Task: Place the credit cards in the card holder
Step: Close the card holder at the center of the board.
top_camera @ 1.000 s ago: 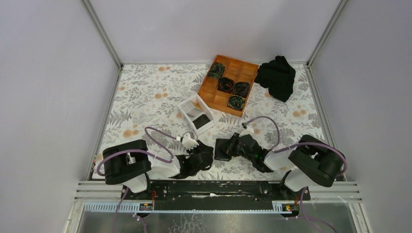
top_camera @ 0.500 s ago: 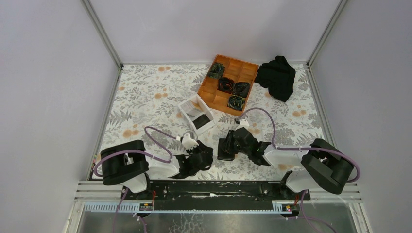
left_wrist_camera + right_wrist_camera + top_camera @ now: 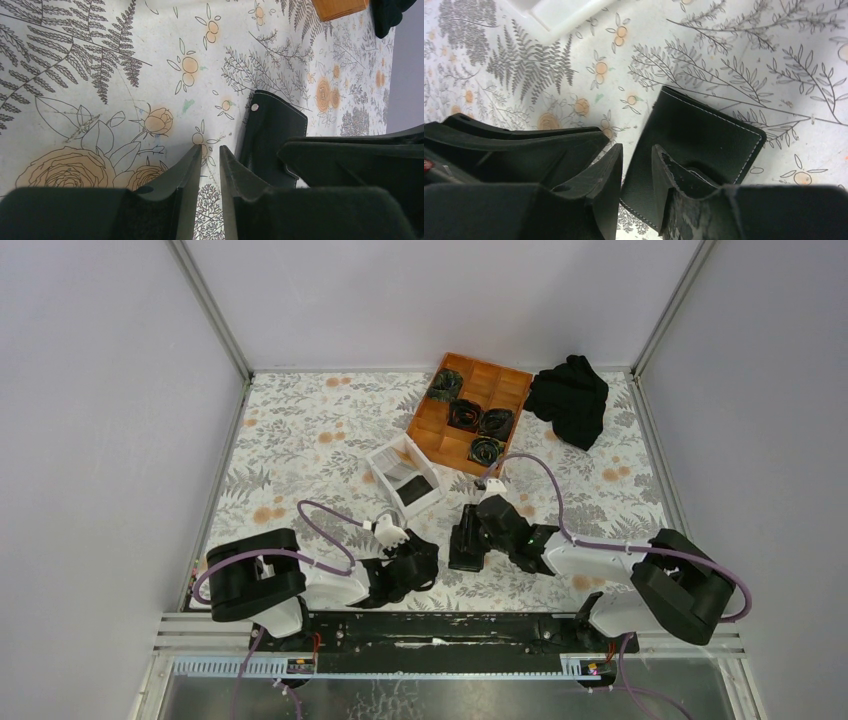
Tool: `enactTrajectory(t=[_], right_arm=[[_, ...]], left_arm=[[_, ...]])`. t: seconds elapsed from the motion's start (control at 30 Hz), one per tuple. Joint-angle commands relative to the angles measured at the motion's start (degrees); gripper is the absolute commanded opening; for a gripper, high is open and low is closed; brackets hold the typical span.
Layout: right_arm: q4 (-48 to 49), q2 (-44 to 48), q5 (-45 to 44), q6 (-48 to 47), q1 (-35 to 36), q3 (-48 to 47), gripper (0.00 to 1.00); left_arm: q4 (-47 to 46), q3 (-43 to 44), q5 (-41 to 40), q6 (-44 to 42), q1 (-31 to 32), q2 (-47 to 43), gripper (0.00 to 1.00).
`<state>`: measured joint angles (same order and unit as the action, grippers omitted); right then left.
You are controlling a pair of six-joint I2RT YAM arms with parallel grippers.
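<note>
box (image 3: 378, 462) left of tray (image 3: 426, 426), card holder (image 3: 462, 548) nearer

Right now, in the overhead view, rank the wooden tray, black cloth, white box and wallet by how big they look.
Largest to smallest:
1. wooden tray
2. black cloth
3. white box, not far behind the cloth
4. wallet, clearly smallest, though it is partly hidden

Your table (image 3: 300, 430), floral-printed, carries: an orange wooden tray (image 3: 425, 425) at the far side, black cloth (image 3: 570, 398) beside it, white box (image 3: 380, 462) mid-table, black card holder (image 3: 704, 145) toward the near edge.
</note>
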<state>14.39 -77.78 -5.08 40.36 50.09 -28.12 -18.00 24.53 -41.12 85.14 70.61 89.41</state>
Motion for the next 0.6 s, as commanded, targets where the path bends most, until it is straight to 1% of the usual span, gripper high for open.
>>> enactTrajectory(t=[0.0,0.13,0.2,0.27,0.33,0.43,0.57], right_arm=[[-2.4,3.5,0.2,-4.3,0.1,-4.7,0.36],[-7.0,5.8,-2.3,-6.6,0.2,-7.4,0.36],[-10.0,6.5,-5.1,-7.6,0.7,-8.7,0.34],[-13.7,6.8,-8.8,-8.2,2.1,-9.9,0.26],[-17.7,6.7,-13.5,-8.6,3.9,-10.7,0.16],[-20.4,6.0,-18.2,-7.9,6.4,-10.6,0.01],[-24.0,4.9,-23.9,-6.2,9.4,-10.6,0.0]], left_arm=[[14.9,-2.4,4.0,-3.6,0.2,2.0,0.29],[16.3,-0.9,3.1,-5.1,0.2,1.5,0.29],[16.9,-0.1,2.8,-5.9,0.3,1.1,0.29],[17.3,0.3,2.5,-6.5,0.2,0.8,0.29],[17.2,0.5,2.3,-7.1,0.3,0.7,0.29],[16.4,0.8,2.4,-7.6,0.3,1.2,0.29],[15.1,0.8,3.2,-7.8,0.2,2.5,0.29]])
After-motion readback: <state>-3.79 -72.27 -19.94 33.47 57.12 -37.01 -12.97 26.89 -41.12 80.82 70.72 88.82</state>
